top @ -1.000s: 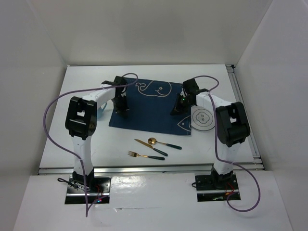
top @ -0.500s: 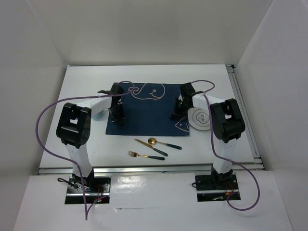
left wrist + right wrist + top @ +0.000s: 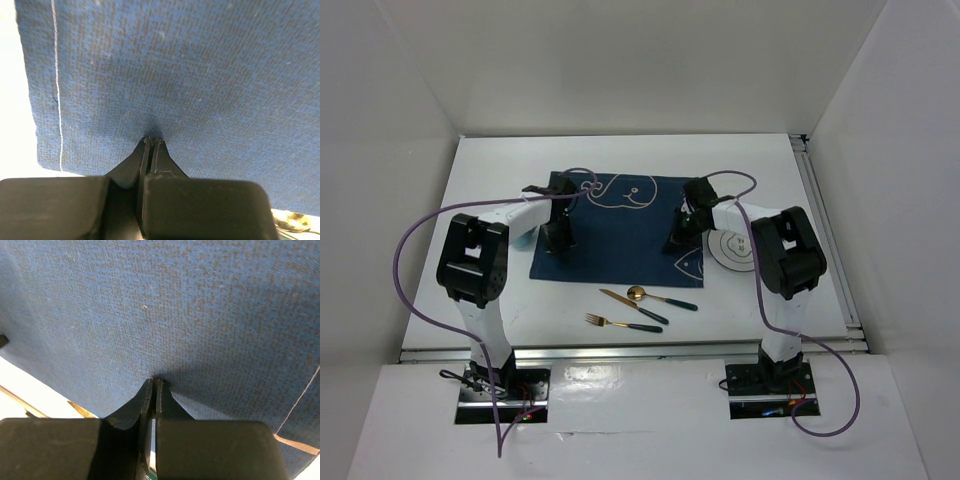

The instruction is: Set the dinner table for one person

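Note:
The navy placemat [image 3: 620,235] with white whale drawings lies on the white dinner table [image 3: 500,170]. My left gripper [image 3: 560,243] is shut, its tips down on the mat's left part, with the cloth puckered at them [image 3: 151,140]. My right gripper [image 3: 677,240] is shut the same way on the mat's right part [image 3: 155,381]. The blue cloth fills both wrist views [image 3: 175,75] [image 3: 175,315]. A white plate [image 3: 735,245] with dark rings lies at the mat's right edge. A gold knife [image 3: 632,307], spoon [image 3: 660,297] and fork [image 3: 622,323] lie in front of the mat.
Silver rails run along the table's near edge [image 3: 620,350] and right edge [image 3: 825,230]. White walls enclose the back and both sides. A gold piece of cutlery shows at the bottom right of the left wrist view [image 3: 292,220].
The placemat has slid left across the table with both shut grippers on it. The plate and cutlery have stayed where they were.

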`<state>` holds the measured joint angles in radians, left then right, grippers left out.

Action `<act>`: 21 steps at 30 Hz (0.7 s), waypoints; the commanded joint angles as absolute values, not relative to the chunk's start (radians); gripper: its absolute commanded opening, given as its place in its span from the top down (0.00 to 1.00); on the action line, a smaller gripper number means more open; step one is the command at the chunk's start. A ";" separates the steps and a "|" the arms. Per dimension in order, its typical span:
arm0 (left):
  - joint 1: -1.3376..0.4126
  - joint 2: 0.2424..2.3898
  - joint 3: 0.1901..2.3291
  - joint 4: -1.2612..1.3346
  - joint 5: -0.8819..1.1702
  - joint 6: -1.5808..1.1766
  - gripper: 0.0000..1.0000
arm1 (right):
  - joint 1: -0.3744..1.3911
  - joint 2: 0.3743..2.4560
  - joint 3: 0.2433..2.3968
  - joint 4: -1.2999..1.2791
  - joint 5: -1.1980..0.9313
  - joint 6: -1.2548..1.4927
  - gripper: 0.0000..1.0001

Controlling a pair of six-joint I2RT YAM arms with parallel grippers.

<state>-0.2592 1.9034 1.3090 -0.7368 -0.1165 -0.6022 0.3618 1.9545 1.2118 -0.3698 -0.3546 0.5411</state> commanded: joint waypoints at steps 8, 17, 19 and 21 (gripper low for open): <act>-0.281 1.872 1.247 -0.724 -0.052 -0.577 1.00 | 0.275 1.893 1.083 -0.379 -0.256 0.561 1.00; -0.324 1.839 1.276 -0.758 -0.066 -0.586 1.00 | 0.275 1.884 1.137 -0.397 -0.267 0.528 1.00; -0.334 1.826 1.287 -0.767 -0.092 -0.597 1.00 | 0.284 1.884 1.157 -0.408 -0.267 0.528 1.00; -0.334 1.815 1.322 -0.808 -0.124 -0.597 1.00 | 0.296 1.858 1.195 -0.423 -0.267 0.528 1.00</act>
<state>-0.3244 1.8778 1.2709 -0.7475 -0.0814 -0.6014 0.2836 1.8893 1.1381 -0.3672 -0.3275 0.5568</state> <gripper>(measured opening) 0.043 0.033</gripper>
